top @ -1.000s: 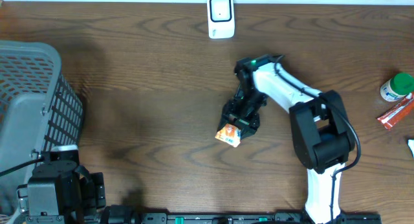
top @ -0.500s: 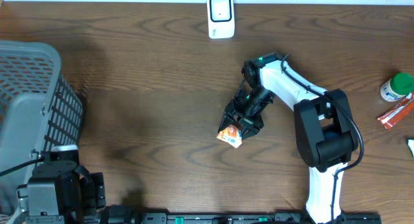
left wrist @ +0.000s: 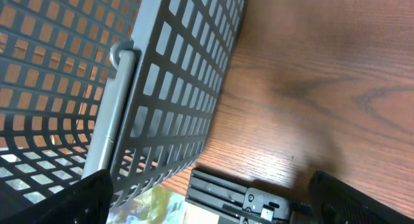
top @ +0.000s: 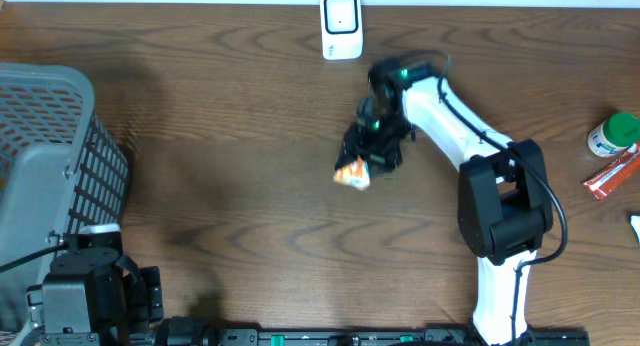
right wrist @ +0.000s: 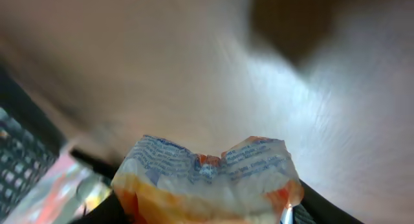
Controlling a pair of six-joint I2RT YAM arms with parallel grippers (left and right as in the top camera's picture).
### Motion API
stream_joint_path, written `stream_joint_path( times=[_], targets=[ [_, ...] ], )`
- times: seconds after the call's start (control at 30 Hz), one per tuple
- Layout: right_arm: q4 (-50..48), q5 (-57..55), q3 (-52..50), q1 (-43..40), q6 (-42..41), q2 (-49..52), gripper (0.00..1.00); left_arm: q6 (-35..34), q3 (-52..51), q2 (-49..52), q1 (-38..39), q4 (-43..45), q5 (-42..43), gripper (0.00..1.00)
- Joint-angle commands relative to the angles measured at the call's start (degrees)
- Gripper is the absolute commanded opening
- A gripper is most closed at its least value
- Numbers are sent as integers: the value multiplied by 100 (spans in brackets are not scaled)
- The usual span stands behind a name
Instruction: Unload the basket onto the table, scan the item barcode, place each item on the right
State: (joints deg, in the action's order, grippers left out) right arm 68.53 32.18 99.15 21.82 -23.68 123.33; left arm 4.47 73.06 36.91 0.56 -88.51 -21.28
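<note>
Right claw [top: 362, 164] is clamped on the little orange and white snack packet [top: 352, 174], pinching it by one end so most of it sticks out past the fingertips. The packet is up off the table [top: 230, 126], over the middle of it, still well short of the white scanner [top: 341, 26] at the back edge. The left claw [left wrist: 210, 203] sits spread wide with nothing in it, parked next to the grey basket [top: 45, 156], so it's no help here.

What I'd worry about:

- The packet is soft and crinkly. In the right wrist view its top edge [right wrist: 207, 162] is already puckered in the middle. Squeeze harder and the barcode could wrinkle so it won't read. Grip looser and it could slide out on the way over.
- I can't tell which face has the barcode. Nothing readable shows in either view. If it's on the side turned away from the scanner window, the arm gets there and nothing beeps.
- The scanner is small and looks light. Come in too close with the wrist and it could get knocked over or shoved off the back.
- A floppy packet can droop, so the angle at the scanner could end up off.
</note>
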Motion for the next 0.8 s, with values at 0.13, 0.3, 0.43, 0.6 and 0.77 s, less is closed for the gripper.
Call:
stream_joint_path(
  times=[0.13, 0.3, 0.43, 0.6, 0.77],
  targets=[
    [-557, -1834, 1947, -9, -175, 42, 54, -28, 28, -7, 22, -15, -15, 96],
    [-1574, -2601, 2354, -9, 63, 42, 59, -28, 28, -7, 22, -17, -15, 96],
    [-2415, -2955, 2326, 2, 439, 131, 59, -28, 28, -4, 22, -15, -15, 96],
    [-3307, -3521, 2326, 20, 472, 437, 56, -28, 28, -4, 22, -15, -15, 96],
    [-4253, -3670, 2326, 20, 654, 861, 53, -28, 28, -4, 24, -15, -15, 97]
  ],
)
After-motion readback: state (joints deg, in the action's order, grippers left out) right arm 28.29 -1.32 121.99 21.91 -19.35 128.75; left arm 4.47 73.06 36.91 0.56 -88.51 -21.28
